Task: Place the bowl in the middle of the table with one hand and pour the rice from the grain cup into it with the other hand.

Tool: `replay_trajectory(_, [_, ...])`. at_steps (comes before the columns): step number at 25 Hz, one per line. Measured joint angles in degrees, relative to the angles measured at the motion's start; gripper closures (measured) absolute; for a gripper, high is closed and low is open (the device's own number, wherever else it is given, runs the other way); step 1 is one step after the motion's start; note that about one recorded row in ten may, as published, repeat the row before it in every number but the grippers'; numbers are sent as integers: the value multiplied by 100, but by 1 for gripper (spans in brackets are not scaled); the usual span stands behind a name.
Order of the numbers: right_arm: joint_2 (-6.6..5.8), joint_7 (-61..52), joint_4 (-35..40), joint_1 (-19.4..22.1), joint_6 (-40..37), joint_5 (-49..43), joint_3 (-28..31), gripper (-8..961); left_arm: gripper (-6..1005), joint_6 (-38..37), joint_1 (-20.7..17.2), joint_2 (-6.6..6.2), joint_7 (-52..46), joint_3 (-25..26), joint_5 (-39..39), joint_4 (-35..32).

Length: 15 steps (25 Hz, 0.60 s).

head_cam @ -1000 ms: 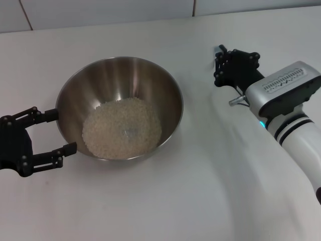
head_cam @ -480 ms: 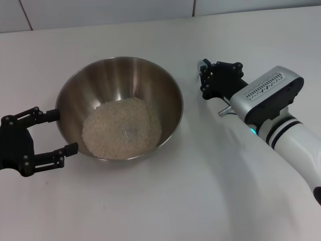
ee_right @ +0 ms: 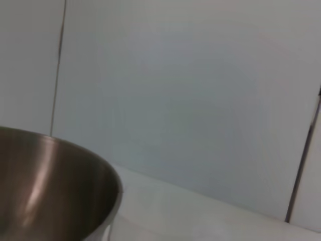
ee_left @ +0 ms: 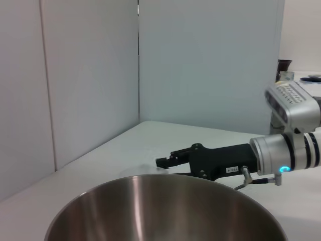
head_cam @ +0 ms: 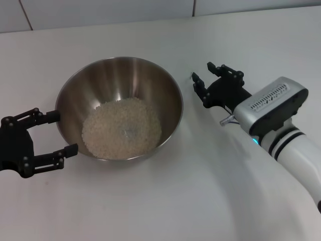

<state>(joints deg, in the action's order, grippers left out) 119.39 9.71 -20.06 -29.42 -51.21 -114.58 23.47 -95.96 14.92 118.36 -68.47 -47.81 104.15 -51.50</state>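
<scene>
Bowl [head_cam: 119, 107]: round brushed steel, shiny inside, sits mid-counter [head_cam: 165, 201] with a loose heap of pale rice [head_cam: 122, 128] in the bottom. Left pincer [head_cam: 56, 133] released, black fingers spread at the bowl's left rim, holding nothing. Right pincer [head_cam: 203, 80] also spread, empty, just beside the bowl's right side, not touching. Counter is plain matte white.

Shiny silver steel bowl [head_cam: 119, 83], off-white rice [head_cam: 122, 128], plain white table [head_cam: 165, 201], black grippers, white-grey arm [head_cam: 281, 120]
</scene>
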Motion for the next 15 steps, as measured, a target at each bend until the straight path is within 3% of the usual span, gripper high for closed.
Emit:
replay_trajectory(11, [-40,-60,-67,875,-945,-294,-9,290,153,-3,-30,-6,3,0,1,0])
replay_trajectory(15, [-178,-661,-2,1116,-1468,-689,-6,192,153,-1,-26,-6,25,0,0,0])
